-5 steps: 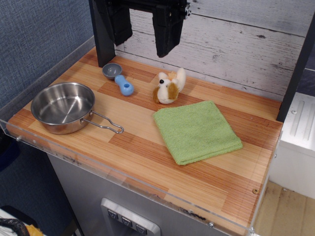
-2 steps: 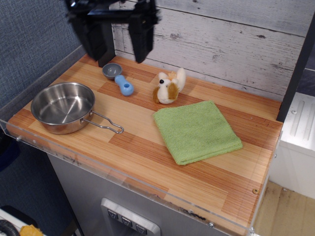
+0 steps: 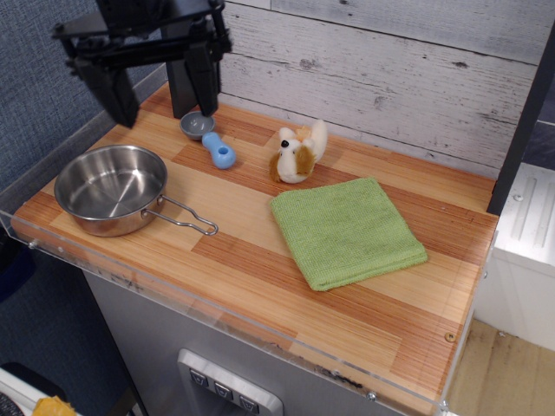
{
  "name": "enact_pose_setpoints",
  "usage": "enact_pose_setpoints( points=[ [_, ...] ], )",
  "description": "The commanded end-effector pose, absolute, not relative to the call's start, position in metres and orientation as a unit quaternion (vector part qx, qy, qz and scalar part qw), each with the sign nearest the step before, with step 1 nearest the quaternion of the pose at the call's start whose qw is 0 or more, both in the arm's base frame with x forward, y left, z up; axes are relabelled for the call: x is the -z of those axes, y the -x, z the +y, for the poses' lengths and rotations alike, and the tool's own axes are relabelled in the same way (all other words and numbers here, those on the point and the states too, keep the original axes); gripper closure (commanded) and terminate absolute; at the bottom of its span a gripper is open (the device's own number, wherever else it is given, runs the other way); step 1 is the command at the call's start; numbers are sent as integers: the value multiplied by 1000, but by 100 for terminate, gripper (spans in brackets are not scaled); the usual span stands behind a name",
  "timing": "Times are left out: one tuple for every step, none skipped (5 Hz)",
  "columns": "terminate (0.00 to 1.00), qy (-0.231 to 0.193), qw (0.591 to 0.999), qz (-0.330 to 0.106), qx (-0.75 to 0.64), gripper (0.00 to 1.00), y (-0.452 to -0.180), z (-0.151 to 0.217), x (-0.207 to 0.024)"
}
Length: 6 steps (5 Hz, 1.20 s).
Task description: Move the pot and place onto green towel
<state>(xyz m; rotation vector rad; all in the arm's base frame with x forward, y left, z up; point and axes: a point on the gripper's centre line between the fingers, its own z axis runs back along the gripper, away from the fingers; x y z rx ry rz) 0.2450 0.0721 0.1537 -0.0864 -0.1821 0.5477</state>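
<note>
the pot (image 3: 111,188) sits on the table (image 3: 260,260) just below and a little in front of the pincer (image 3: 160,82), empty, its wire handle (image 3: 186,218) pointing away toward the middle of the table. nothing touches it. the green towel (image 3: 345,230) lies flat well off to the far side from the pincer, past the handle's tip, with bare wood between the two. so by my reckoning the task has hardly started: the pot is not gripped, not lifted, and the whole carry and set-down onto the cloth is left to do.

the pincer hangs in the air above the back corner of the table, its two dark fingers (image 3: 202,76) spread wide apart with nothing between them. the small grey-and-blue scoop (image 3: 208,139) lies right beneath it, and the plush toy (image 3: 298,154) stands farther out, between the pincer and the towel's near edge.

compared with a moment ago, the pincer has swung across from over the toy's side of the table toward the pot's side, and it looks lower and more turned than before. the pot, towel, scoop and toy have not shifted at all.
</note>
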Motion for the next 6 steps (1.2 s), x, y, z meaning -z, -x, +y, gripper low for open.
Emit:
enact_pose_setpoints(
  points=[
    [0,-14,950,-114,-292,0,-259,97,-133],
    [0,-25,944,-102,-311,0,-260,119,-110],
    [0,-48,940,-103,-322,0,-265,142,-103],
    [0,-67,935,-99,-333,0,-266,159,-92],
    [0,-64,930,-95,-350,0,-266,162,-79],
    [0,-62,926,-95,-359,0,-271,152,-67]
  ],
)
